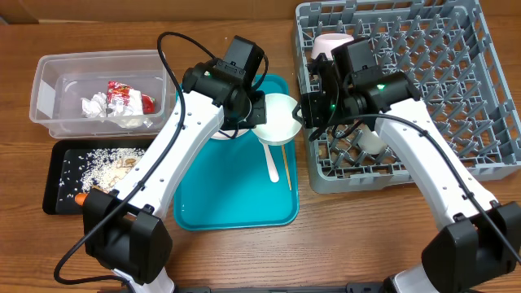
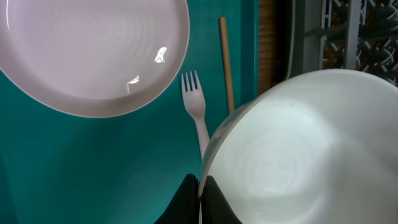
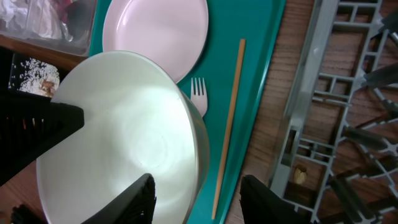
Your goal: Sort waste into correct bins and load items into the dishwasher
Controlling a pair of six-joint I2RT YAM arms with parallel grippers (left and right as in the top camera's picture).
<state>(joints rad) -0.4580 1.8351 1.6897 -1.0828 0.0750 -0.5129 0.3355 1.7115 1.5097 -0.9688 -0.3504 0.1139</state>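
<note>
Wooden tabletop [image 1: 326, 244] bears teal tray [image 1: 228, 203], grey rack [image 1: 456, 81], clear tub [image 1: 45, 98], black tray [image 1: 57, 195].

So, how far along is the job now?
Done: napkin and wrapper lie in the clear tub, rice scraps in the black tray, one bowl and a cup in the rack. In hand: the left tool holds a second bowl near the rack. To load: plate, fork and chopstick on the teal tray.
</note>
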